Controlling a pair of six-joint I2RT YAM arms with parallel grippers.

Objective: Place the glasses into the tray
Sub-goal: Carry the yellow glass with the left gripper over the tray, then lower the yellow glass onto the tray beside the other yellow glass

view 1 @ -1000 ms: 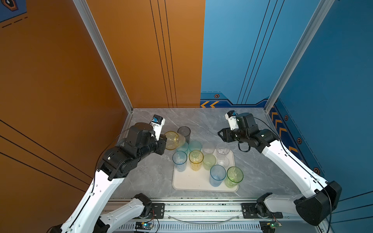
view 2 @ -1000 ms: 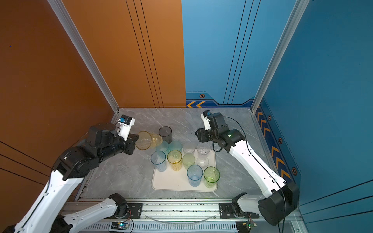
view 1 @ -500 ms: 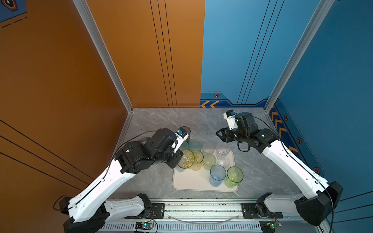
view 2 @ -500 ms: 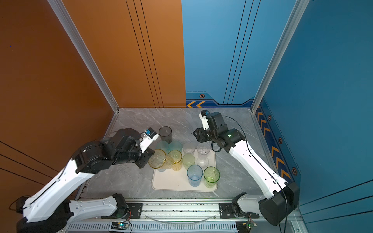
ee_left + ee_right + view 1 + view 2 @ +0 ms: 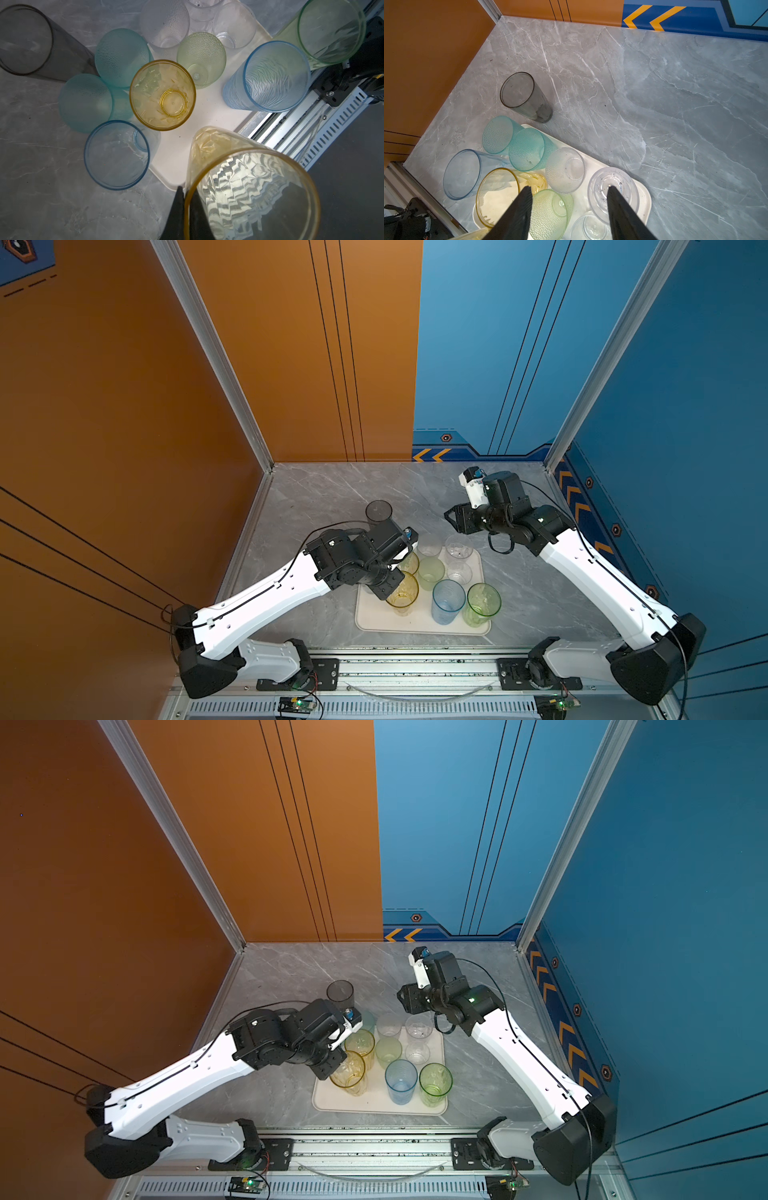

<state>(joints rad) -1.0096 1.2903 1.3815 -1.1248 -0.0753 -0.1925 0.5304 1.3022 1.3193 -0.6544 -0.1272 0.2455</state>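
My left gripper (image 5: 388, 587) (image 5: 332, 1071) (image 5: 187, 190) is shut on the rim of a tall yellow glass (image 5: 402, 593) (image 5: 348, 1073) (image 5: 249, 197), one finger inside and one outside. That glass is over the front left part of the cream tray (image 5: 374, 620) (image 5: 328, 1102) (image 5: 207, 116) (image 5: 643, 199); I cannot tell whether its base touches. Several glasses stand in the tray, among them a second yellow (image 5: 162, 95), a blue (image 5: 448, 599) and a green (image 5: 483, 601). My right gripper (image 5: 451, 518) (image 5: 401, 996) (image 5: 569, 188) hangs open and empty above the tray's far end.
A smoke-grey glass (image 5: 378, 512) (image 5: 340, 992) (image 5: 525, 97) stands on the marble behind the tray's left corner. A blue glass (image 5: 116, 154) (image 5: 462, 174) stands in the tray by its left edge, with two teal ones (image 5: 120, 57) (image 5: 85, 101) near it. Walls close in left, right and behind.
My left arm has swung right and toward the front, carrying the yellow glass from left of the tray to over its front left part. The right arm has hardly moved.
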